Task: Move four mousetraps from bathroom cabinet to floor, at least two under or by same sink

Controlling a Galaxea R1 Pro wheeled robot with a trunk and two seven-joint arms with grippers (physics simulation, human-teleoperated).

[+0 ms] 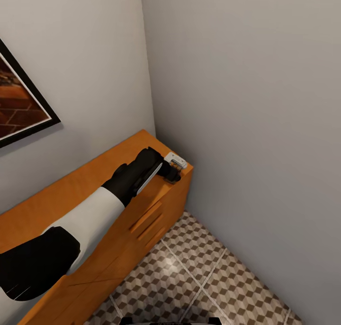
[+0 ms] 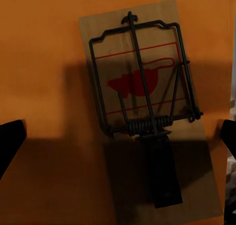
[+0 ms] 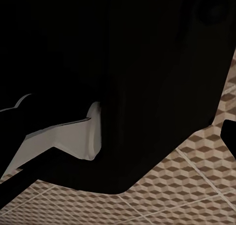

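One mousetrap point(image 2: 147, 107) lies flat on the orange-brown top of the cabinet point(image 1: 90, 176): a tan plate with a red print, a black wire bar and a coil spring. My left gripper point(image 2: 119, 139) hovers straight over it, open, its two dark fingertips point(image 2: 10, 141) wide apart on either side of the trap. In the head view my left gripper point(image 1: 173, 172) is at the cabinet's far right corner, close to the wall. The right wrist view has one dark fingertip point(image 3: 229, 136) of my right gripper point(image 3: 120, 141) at the frame edge, with nothing held.
The cabinet stands in a corner between two grey walls, drawer handles point(image 1: 147, 216) on its front. The cube-patterned bathroom floor point(image 1: 213, 277) spreads in front of it. A framed picture point(image 1: 19, 102) hangs on the left wall. My own dark body point(image 3: 123, 62) blocks much of the right wrist view.
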